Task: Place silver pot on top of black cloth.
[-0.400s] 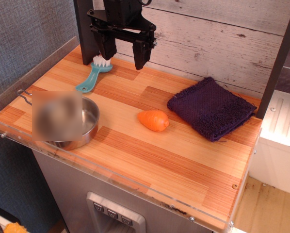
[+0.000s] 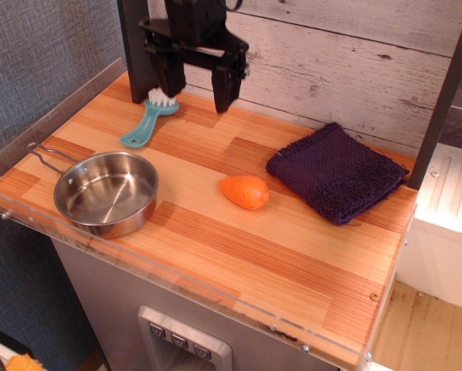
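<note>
Wooden bench (image 2: 239, 239): silver pot (image 2: 106, 193) sits near-left, black cloth (image 2: 337, 171) far-right, carrot (image 2: 245, 191) between. End effector (image 2: 195, 91) hangs open, empty, far-left. Dragging the pot across could knock the carrot.

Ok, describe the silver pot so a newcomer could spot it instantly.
Start at the wooden tabletop and go to its front-left corner by the clear plastic edge. There sits the silver pot, left of the orange carrot. It alone is shiny metal, round and shallow, with a thin wire handle.
</note>
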Controlling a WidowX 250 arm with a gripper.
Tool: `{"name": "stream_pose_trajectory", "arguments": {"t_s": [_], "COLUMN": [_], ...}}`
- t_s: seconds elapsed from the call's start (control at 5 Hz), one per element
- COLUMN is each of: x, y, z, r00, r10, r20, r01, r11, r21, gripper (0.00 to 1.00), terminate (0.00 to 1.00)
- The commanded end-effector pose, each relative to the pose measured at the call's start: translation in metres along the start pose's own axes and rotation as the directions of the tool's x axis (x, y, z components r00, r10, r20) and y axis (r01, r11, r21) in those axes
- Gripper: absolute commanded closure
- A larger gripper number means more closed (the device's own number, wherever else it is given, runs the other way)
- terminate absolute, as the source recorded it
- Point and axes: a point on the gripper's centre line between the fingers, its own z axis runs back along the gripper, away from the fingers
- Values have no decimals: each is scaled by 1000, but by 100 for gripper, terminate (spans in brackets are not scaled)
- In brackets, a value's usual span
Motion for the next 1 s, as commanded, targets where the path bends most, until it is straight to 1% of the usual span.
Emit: {"name": "stream_pose_trajectory", "arguments": {"t_s": [0.0, 0.2, 0.4, 0.6, 0.8], "x": [-32, -61, -76, -85, -89], "y": [0, 5, 11, 18, 14], "z": [21, 21, 1, -23, -45], "r00": [998, 999, 1000, 998, 997], "r10": [-31, -29, -8, 8, 3], "r20": [55, 34, -25, -61, -79], "r01": [31, 29, 8, -6, -1], "r11": [1000, 1000, 1000, 1000, 1000], "r21": [3, 3, 10, 26, 30], "gripper": [0, 0, 0, 0, 0], "terminate": [0, 0, 0, 0, 0]}}
